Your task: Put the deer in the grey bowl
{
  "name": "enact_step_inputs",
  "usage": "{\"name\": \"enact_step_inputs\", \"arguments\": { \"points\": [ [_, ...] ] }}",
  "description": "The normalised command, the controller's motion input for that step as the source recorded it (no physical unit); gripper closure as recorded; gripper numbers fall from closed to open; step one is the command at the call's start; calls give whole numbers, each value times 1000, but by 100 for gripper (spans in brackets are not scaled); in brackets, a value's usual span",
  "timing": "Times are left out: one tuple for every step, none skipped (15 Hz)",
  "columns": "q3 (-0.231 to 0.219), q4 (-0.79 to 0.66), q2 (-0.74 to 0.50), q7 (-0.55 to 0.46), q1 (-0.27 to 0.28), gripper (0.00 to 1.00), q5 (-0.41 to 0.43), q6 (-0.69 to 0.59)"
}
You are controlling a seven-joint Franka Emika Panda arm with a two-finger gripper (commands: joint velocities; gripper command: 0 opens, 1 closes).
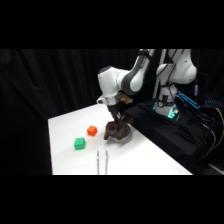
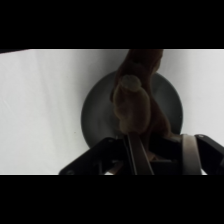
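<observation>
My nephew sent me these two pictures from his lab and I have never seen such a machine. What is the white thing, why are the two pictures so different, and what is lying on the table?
The white thing is a robot arm; its gripper hangs over a white table. One picture comes from a camera beside the table, the other from a camera on the arm's wrist, looking down past the gripper. Under it sits the grey bowl, with the deer, a brown plush toy, over it. The gripper's fingers seem closed on the deer. Also on the table: an orange cube, a green cube and metal tongs.
</observation>
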Motion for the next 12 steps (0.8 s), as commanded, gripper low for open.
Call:
{"name": "enact_step_inputs", "arguments": {
  "points": [
    [43,63,39,-155,-36,48,164,32],
    [52,63,22,-165,-34,41,172,19],
    [64,65,5,-195,-32,34,189,-6],
    [72,63,-23,-213,-29,25,198,-52],
    [74,53,-76,-210,-23,18,197,-117],
    [72,41,-140,-201,-17,9,185,-193],
    [68,23,-201,-195,-12,2,181,-240],
    [59,-7,-325,-174,-2,0,157,-342],
    [43,-27,-419,-149,7,0,125,-410],
    [25,-47,-506,-119,18,0,93,-443],
    [9,-53,-555,-93,26,0,69,-463],
    [-11,-43,-610,-27,35,0,3,-541]
  ]
}}
